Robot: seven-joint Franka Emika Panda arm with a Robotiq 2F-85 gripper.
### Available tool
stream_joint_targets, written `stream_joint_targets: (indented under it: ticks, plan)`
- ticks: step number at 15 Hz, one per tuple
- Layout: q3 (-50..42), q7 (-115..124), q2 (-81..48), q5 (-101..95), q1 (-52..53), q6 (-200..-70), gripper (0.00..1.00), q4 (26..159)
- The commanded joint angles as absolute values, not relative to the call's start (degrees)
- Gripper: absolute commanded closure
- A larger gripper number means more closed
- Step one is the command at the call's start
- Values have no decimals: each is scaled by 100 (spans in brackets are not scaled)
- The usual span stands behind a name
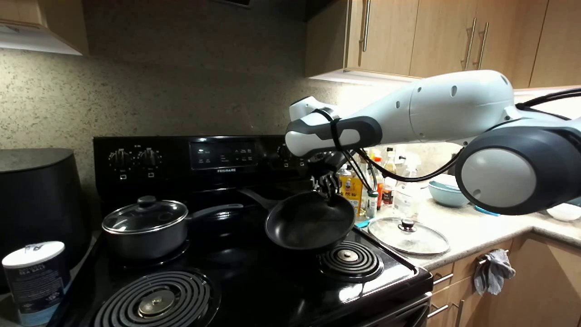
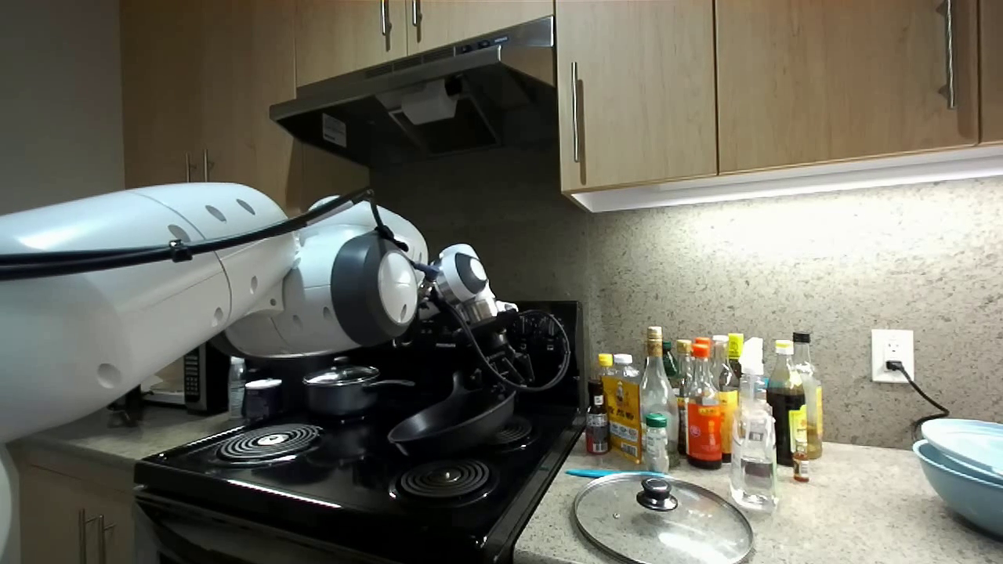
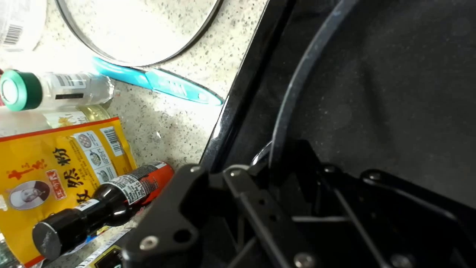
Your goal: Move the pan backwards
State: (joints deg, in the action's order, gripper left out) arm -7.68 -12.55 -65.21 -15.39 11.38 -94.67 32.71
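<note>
The black frying pan is tilted over the right part of the stove in both exterior views, its long handle pointing toward the back panel. My gripper comes down from above onto the rim on the side away from the pot. In the wrist view the pan's rim runs down between the fingers of my gripper, which are closed around it, with the dark pan inside to the right. The fingertips themselves are dark and partly hidden. In an exterior view the pan has its gripper side raised.
A lidded pot sits on the back left burner. Behind the pan rises the control panel; a range hood hangs above. On the counter to the right are several bottles, a yellow pouch and a glass lid.
</note>
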Motion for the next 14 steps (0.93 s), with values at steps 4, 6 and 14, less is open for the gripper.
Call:
stream_joint_targets:
  ticks: [4,6,14]
  plan:
    - [-655,-1635,-6928,-1366,914,-9407,94,3142]
    - [-619,-1689,-6969,-1345,876,-9387,94,3110]
    - [-577,-1759,-7099,-1379,827,-9345,60,2998]
